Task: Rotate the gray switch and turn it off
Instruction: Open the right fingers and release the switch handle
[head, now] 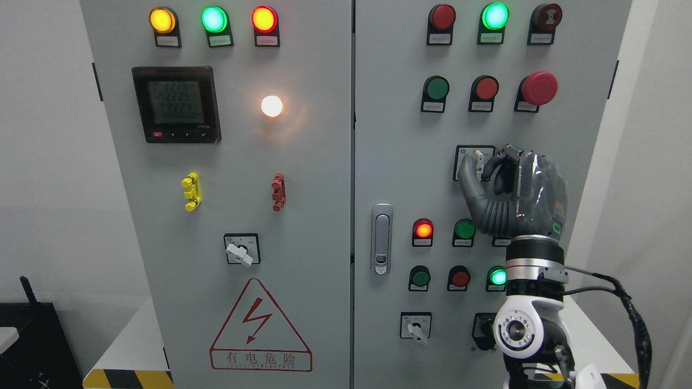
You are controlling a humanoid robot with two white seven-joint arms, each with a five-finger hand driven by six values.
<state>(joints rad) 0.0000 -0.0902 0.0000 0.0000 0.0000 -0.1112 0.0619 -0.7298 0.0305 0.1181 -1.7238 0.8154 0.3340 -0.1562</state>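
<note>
Right hand [505,189] raised against the cabinet's right door [400,162], thumb and curled fingers pinched on the gray switch [478,160], mid-panel beneath the green and red push-buttons, knob pointing roughly upright.

Right arm rising from the lower right, white round wrist joint, silver and black cuff, dark grey 5-fingered right hand [511,189] raised upright, back facing the camera, fingers curled, thumb [471,186] extended up-left, pinching

"有电危险" on warning sign [261,326]
</note>
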